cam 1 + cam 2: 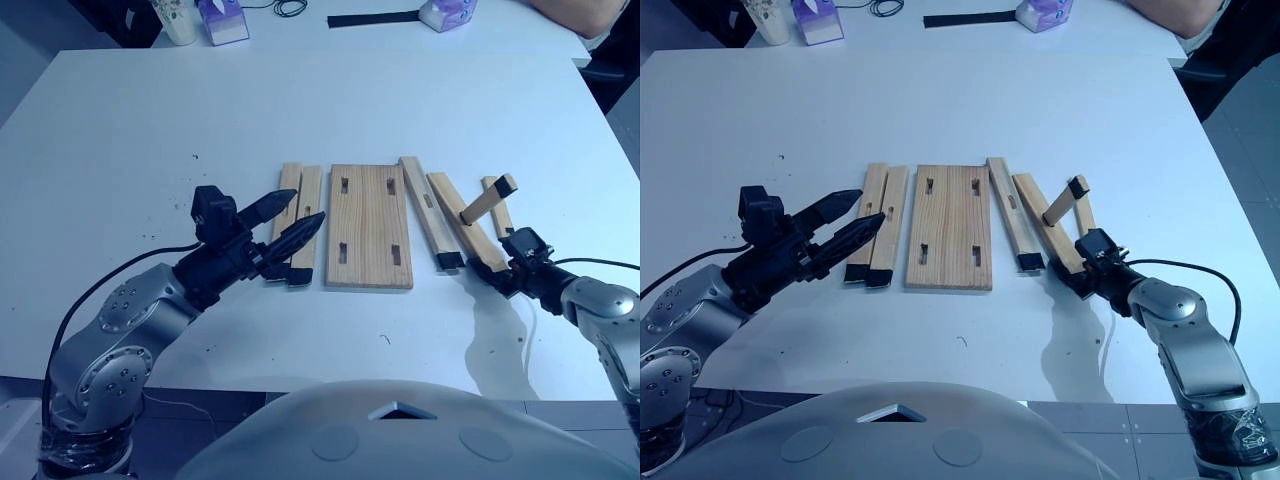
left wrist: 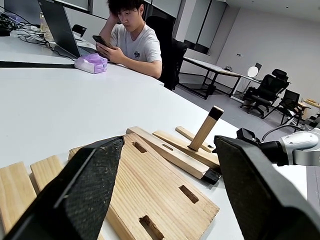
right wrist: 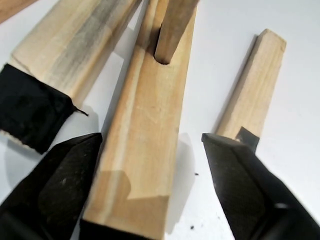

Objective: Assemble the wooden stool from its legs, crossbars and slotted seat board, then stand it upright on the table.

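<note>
Right wrist view: right gripper (image 3: pixel 151 139) spread wide astride the black-tipped end of a pale, grainy leg (image 3: pixel 150 100), squared crossbar (image 3: pixel 172 22) standing in its slot. Left gripper (image 1: pixel 305 207) parted above twin legs (image 1: pixel 289 180) beside the flat slotted board (image 1: pixel 368 225), mid-table (image 1: pixel 300 100), smooth white tabletop all round.

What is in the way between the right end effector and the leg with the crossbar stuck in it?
Nothing visible. The open right end effector straddles the near end of the leg; the crossbar stands farther along it, and a shorter piece lies outside the fingers.
</note>
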You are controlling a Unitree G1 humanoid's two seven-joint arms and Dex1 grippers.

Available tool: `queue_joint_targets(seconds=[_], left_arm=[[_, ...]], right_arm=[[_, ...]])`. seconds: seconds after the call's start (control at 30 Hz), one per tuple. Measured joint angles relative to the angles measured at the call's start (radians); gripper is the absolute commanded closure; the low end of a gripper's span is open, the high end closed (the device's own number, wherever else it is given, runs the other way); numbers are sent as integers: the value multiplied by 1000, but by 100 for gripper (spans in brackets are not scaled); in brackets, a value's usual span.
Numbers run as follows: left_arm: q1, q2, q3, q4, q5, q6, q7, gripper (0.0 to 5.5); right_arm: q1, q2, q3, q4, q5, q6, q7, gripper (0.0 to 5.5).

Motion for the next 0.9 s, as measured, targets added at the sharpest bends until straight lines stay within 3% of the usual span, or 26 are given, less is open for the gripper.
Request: queue_joint_targets(seconds=[0.4,0.67,0.9], left_arm=[[-42,20,-2,30,-5,25,-21,218],[-86,17,6,68,-6,36,2,218],[-169,30,83,143,-48,55,36,218]], right_arm=[[-4,89,-7,62,20,-37,-13,340],[-24,128,-16,80,29,-12,-31,341],[-225,165,-100,19,199,102,12,343]])
